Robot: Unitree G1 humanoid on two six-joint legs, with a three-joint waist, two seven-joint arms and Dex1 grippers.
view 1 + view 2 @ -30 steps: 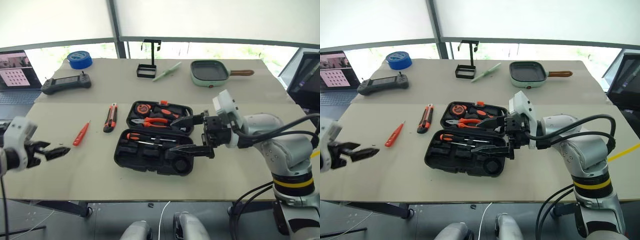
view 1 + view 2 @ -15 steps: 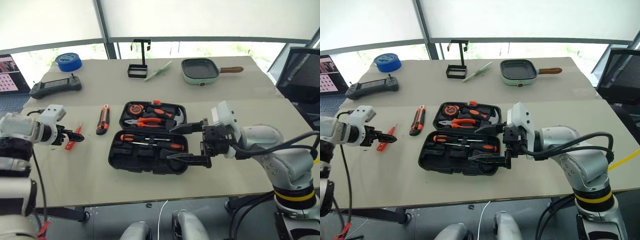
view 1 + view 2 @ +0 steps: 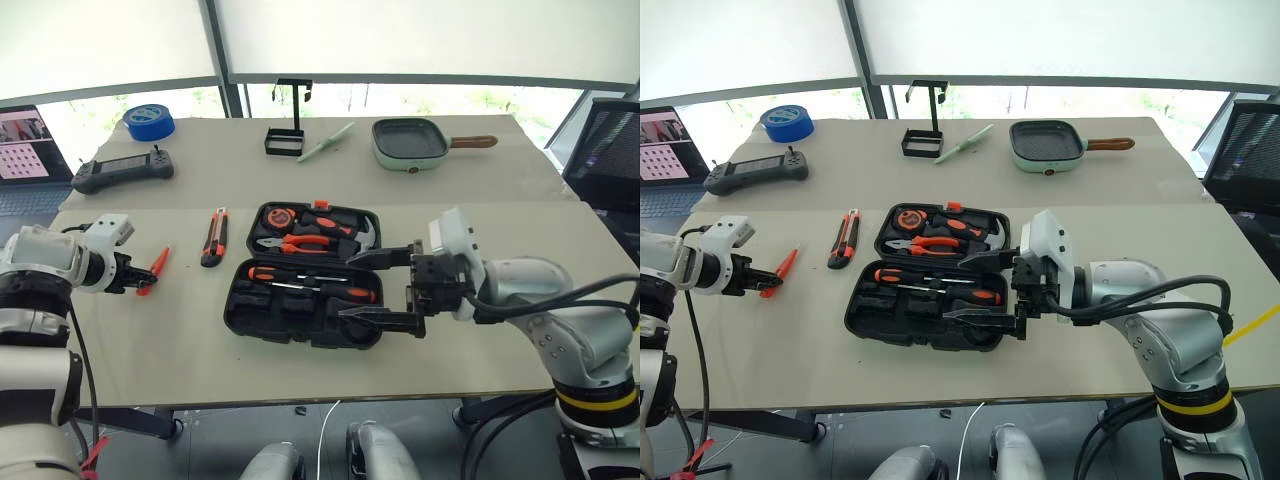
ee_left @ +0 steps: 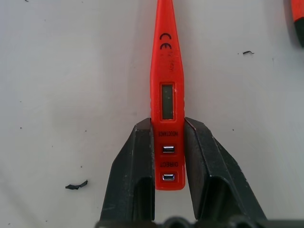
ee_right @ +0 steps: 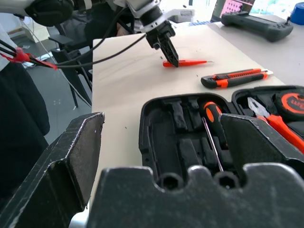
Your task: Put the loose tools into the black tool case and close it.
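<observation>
Left gripper [image 4: 168, 156] sits at the left side of the table [image 3: 300, 370], its two black fingers [image 4: 133, 175] closed against the butt end of the slim all-orange screwdriver [image 4: 166, 71]. The wrist view shows the handle pinched between the pads, one on each flat side, with the small display window and the tip end lying beyond the fingertips. The screwdriver lies flat on the table surface, tip pointing toward the far side.

Utility knife [image 3: 217, 236], black and orange, lies on the table to the right of the pinched screwdriver, between it and the case, apart from both.

Black tool case [image 3: 300, 320] lies open near the table's middle, both halves flat. Far half holds the tape measure [image 3: 282, 217], pliers [image 3: 300, 243] and hammer [image 3: 350, 228]. Near half holds two black-and-orange screwdrivers [image 3: 310, 278] along its far edge; several moulded recesses nearer the front stand unfilled.

Right gripper [image 3: 375, 288] hovers at the right end of the case, pointing left, fingers spread wide apart with nothing between them; one finger is above the far half, the other over the near right corner.

Far side of the table: blue tape roll [image 3: 149, 121], game controller [image 3: 122, 169], black wire stand [image 3: 285, 135], green pan [image 3: 412, 142].
</observation>
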